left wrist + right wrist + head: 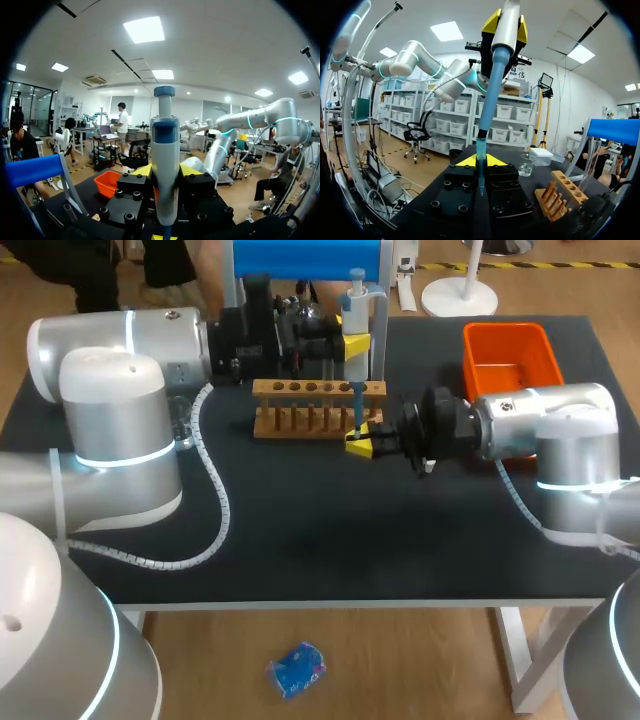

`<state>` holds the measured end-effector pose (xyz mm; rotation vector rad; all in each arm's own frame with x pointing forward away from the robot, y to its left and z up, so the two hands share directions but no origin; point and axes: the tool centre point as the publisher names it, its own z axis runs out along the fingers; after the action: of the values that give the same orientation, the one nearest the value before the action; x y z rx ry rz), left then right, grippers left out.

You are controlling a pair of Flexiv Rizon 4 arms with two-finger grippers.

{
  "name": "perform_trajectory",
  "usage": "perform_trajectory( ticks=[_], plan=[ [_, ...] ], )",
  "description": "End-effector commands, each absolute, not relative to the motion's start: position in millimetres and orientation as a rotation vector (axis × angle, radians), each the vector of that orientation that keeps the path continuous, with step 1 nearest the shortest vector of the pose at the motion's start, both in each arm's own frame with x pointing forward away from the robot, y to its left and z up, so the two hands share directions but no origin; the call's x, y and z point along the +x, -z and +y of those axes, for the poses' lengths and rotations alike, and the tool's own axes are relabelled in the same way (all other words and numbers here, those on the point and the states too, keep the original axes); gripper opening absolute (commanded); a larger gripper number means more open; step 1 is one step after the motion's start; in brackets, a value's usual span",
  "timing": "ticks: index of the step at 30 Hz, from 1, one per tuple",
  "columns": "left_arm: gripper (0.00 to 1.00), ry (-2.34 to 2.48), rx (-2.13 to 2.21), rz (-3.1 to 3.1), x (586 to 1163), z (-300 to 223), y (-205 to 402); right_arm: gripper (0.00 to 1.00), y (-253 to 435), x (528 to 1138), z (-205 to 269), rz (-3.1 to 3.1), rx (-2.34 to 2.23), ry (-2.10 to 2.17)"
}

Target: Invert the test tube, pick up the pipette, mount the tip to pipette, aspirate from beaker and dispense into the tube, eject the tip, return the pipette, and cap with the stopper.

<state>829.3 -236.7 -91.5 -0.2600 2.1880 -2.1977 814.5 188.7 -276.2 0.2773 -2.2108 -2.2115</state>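
My left gripper (pixel 355 343) is shut on the grey-white pipette (pixel 357 310), which it holds upright in front of the wooden rack (pixel 300 408). In the left wrist view the pipette (pixel 165 165) stands between the fingers of that gripper (pixel 165 172). Its blue shaft (pixel 490 95) points down into a thin clear pipette tip (pixel 480 180). My right gripper (pixel 480 161) is shut on this tip, holding it upright. In the head view the right gripper (pixel 362 443) sits at the rack's right end, under the pipette. A glass beaker (pixel 525 165) stands on the table to the left of the rack (pixel 555 195).
An orange bin (pixel 510 355) stands at the back right, behind my right arm. A blue-topped stand (pixel 305 260) rises at the back middle. My left arm's white cable loops over the table's left half (pixel 215 500).
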Motion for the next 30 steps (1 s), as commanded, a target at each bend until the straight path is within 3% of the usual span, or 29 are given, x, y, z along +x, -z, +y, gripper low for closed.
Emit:
perform_trajectory(
  ticks=[1, 30],
  plan=[
    [0.00, 2.199, -0.261, 2.183, 829.2, -237.6, 93.5, 0.00, 274.0, 811.3, 187.7, -2.209, 0.273, 2.211],
    [0.00, 2.199, -0.261, 2.183, 829.2, -237.6, 93.5, 0.00, 262.1, 822.8, 189.5, -2.227, 0.295, 2.237]
  ],
)
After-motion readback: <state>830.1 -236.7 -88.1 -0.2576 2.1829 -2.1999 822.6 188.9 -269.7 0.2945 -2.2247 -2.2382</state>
